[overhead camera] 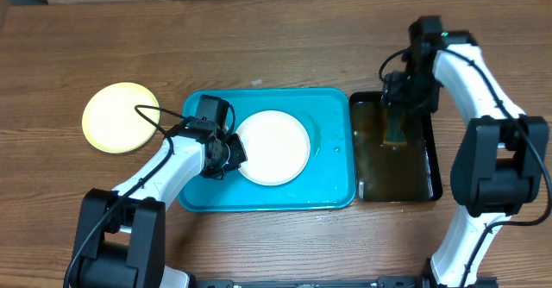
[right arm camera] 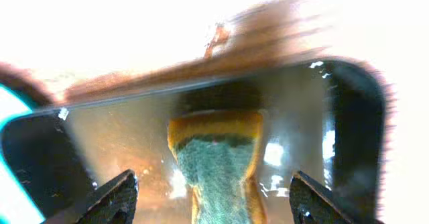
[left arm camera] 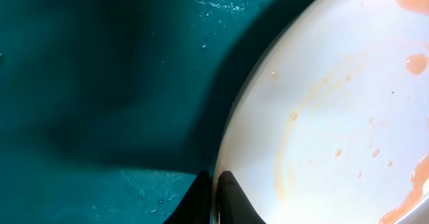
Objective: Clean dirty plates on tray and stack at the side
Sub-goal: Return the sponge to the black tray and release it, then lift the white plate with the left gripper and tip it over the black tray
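Left gripper [overhead camera: 231,153] pinches the rim of the white plate [overhead camera: 276,146] in the turquoise tray [overhead camera: 332,184]
Right gripper [right arm camera: 213,184] hangs spread wide over the sponge [right arm camera: 216,157] in the black tray [overhead camera: 423,180]

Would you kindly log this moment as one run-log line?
left fingers shut on white plate rim in turquoise tray | right fingers open over sponge in black tray | yellow plate on table

White plate [overhead camera: 272,147] lay flat in turquoise tray [overhead camera: 332,183], right of its centre; orange smears and droplets showed on its face. Pale yellow plate [overhead camera: 121,117] lay flat on table [overhead camera: 285,46], left of tray, apart.
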Available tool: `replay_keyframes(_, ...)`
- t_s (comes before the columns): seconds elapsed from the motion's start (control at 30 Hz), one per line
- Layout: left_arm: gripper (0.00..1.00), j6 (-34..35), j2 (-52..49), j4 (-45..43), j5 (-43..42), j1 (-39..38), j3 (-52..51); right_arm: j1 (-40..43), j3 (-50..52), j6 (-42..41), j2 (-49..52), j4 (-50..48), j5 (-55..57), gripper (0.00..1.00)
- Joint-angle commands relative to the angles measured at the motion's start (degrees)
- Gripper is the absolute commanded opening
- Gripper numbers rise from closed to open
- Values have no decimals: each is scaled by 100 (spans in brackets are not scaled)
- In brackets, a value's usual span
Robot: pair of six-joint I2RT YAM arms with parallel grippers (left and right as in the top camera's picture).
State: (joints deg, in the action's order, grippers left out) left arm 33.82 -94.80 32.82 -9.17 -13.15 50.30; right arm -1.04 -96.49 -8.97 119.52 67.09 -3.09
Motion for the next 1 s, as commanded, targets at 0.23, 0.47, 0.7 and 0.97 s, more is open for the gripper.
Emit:
replay_keyframes(0.23, 23, -256, -57, 13, 109, -44, 42, 826, -603, 7, -70, -52, -48, 98)
replay_keyframes(0.47, 23, -256, -87, 24, 278, -188, 42, 1296, -601, 7, -70, -83, -42, 100)
replay_keyframes(0.7, 5, -407, -118, 50, 323, -199, 92, 1495, -601, 7, -70, -98, -44, 100)
replay_keyframes(0.97, 4, -885, -107, 1054, 636, 52, 1150, 1495, -601, 7, -70, -98, -46, 100)
